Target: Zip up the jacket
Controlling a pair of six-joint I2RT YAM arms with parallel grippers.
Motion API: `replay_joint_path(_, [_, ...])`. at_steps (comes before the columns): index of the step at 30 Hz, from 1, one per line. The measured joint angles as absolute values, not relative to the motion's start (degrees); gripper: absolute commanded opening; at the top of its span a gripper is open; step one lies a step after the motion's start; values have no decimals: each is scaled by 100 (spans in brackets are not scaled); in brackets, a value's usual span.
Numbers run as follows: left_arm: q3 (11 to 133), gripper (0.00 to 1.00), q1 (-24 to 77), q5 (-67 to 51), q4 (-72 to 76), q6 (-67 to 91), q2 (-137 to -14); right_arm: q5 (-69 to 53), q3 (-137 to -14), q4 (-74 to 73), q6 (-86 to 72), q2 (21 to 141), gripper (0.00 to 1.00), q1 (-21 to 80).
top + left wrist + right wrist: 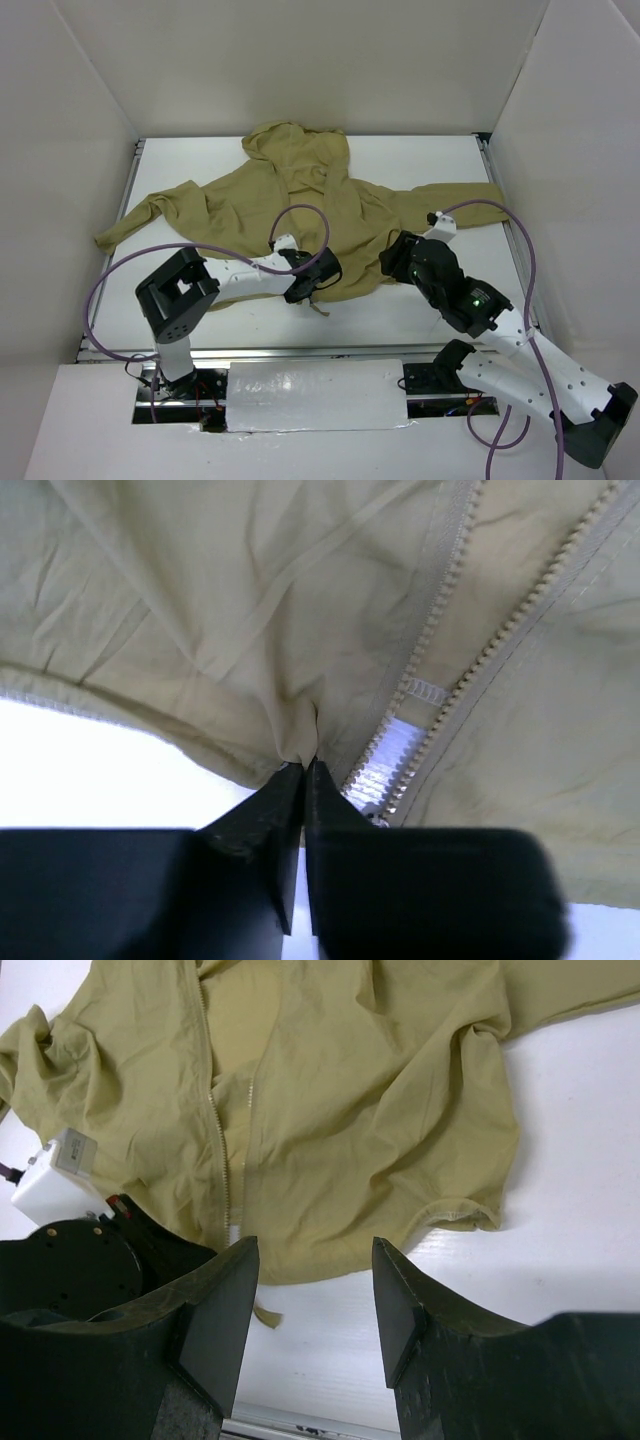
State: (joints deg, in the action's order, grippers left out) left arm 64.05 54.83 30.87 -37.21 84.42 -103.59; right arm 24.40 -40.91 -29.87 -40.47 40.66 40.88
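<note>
Clamped tight, the left pincer [312, 290] holds the bottom hem of the jacket [300, 190] just left of the foot of the zipper [512, 628]. Its wrist view shows two black fingers [250, 820] pressed together with a tuck of khaki cloth caught at their tips. The jacket lies face up in the middle of the white table [370, 325]. Its hem is at the near side and its hood [295, 145] at the far edge, with one sleeve [150, 215] trailing out to the left and the other [460, 195] to the right. Between the pincers, the zipper's two rows of teeth draw close at the hem without meeting and then spread apart. The right wrist view shows them apart all the way up toward the collar. No slider can be made out (it may be hidden at the foot, by the left fingers). Further right, the right pincer [392, 262] hangs over the hem with its jaws spread wide and nothing between them.

By my reading the task is barely started. The hem is anchored but the two sides are still apart at the foot. The whole length remains to be closed, and the slider has yet to be gripped and drawn toward the hood.

Counted: one jacket, one hood, two sleeves, one zipper with two tooth rows, two pincers, and one short tan tab [266, 1315] lying on the table just below the hem.
</note>
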Motion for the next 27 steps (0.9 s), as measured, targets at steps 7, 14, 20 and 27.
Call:
replay_joint_path(7, [5787,0,5463,2969,-2864,8324,-9907,1671,-3817,-2502,-3760,4154,57,4086])
replay_joint_path(14, [3494,0,5446,2534,-355,7970,-8090,287,-3594,-1603,-3677,4923,56,4049])
replay_joint_path(20, [2134,0,5446,2512,1695,7647,-6901,-1098,-3485,-561,-3813,5798,54,3778])
replay_joint_path(27, [1415,0,5446,2364,3465,7378,-6565,-2137,-3485,467,-4202,7024,54,3745])
